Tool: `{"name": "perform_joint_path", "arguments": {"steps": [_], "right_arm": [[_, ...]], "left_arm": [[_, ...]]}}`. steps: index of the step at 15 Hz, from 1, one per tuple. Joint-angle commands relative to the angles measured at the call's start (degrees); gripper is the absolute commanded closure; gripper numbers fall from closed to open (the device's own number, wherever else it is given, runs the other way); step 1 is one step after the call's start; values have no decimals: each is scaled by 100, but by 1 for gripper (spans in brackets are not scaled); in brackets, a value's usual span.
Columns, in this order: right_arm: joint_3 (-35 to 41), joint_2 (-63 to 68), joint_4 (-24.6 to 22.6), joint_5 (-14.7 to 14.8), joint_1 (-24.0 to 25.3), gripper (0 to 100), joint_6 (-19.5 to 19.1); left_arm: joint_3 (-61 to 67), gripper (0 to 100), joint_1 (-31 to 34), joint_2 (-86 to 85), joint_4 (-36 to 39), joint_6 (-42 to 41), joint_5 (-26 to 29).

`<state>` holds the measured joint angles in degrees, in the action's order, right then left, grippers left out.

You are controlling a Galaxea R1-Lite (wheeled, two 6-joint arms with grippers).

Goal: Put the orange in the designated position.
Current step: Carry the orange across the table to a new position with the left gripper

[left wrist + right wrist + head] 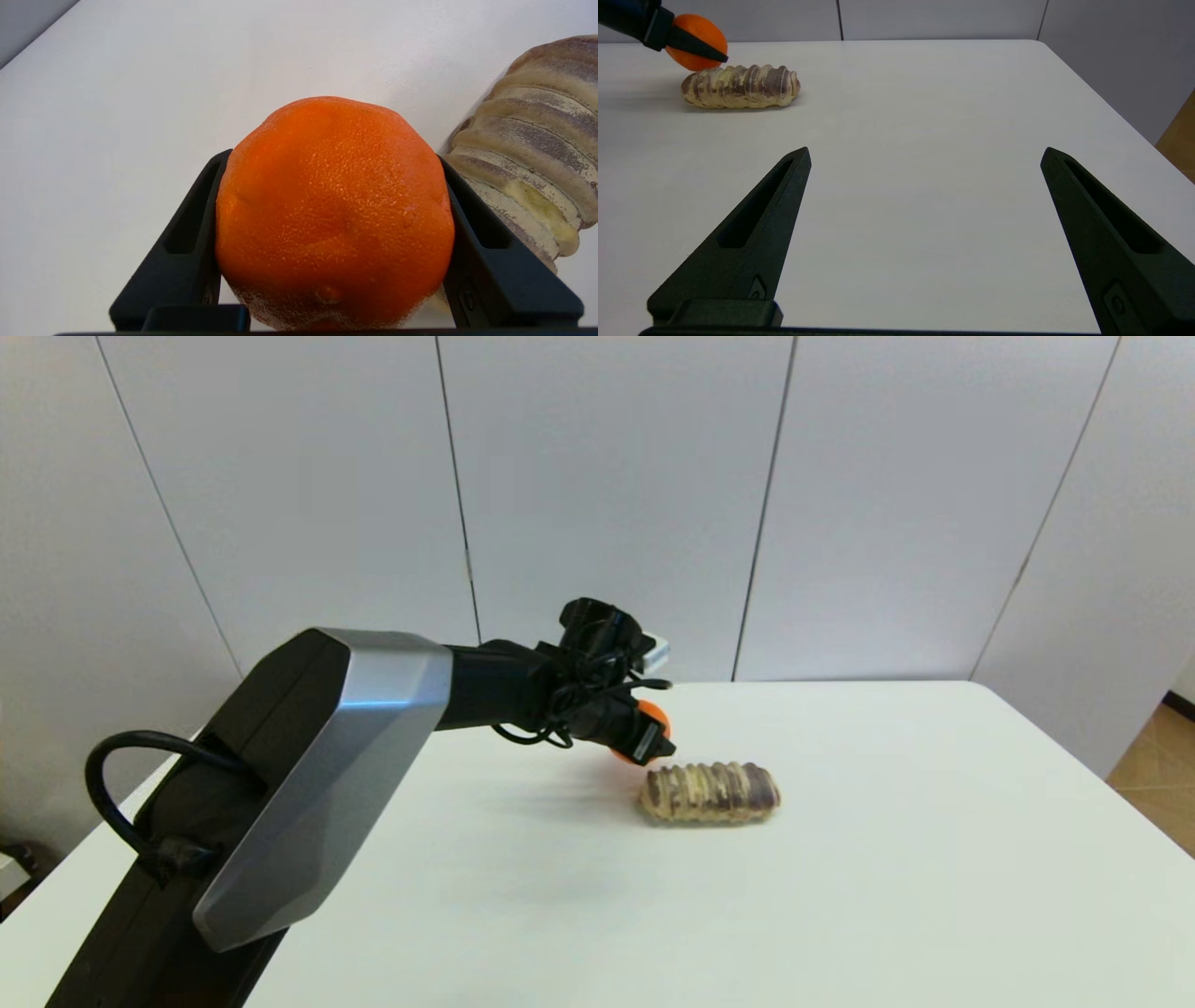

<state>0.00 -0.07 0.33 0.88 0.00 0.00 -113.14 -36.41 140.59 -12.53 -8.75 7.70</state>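
My left gripper is shut on the orange, a small bright-orange fruit with dimpled skin. In the left wrist view the orange fills the space between both black fingers. It hangs just above the white table, close behind the striped bread roll. From the right wrist view the orange shows far off, held over the roll's end. My right gripper stands open over bare tabletop, holding nothing; it is out of the head view. No mark for the designated position shows on the table.
The ridged brown-and-cream bread roll lies on its side mid-table, right beside the held orange. The white table ends at a far edge against grey wall panels and a right edge above a wooden floor.
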Motion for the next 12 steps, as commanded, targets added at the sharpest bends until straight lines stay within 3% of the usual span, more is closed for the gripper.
{"name": "perform_joint_path", "arguments": {"steps": [1,12], "right_arm": [[0,7,2,-9,0,0,0],[0,7,2,0,0,0,0]], "left_arm": [[-15,100,3,65,163,-12,3],[-94,100,-68,337,1227,-4,3]]}}
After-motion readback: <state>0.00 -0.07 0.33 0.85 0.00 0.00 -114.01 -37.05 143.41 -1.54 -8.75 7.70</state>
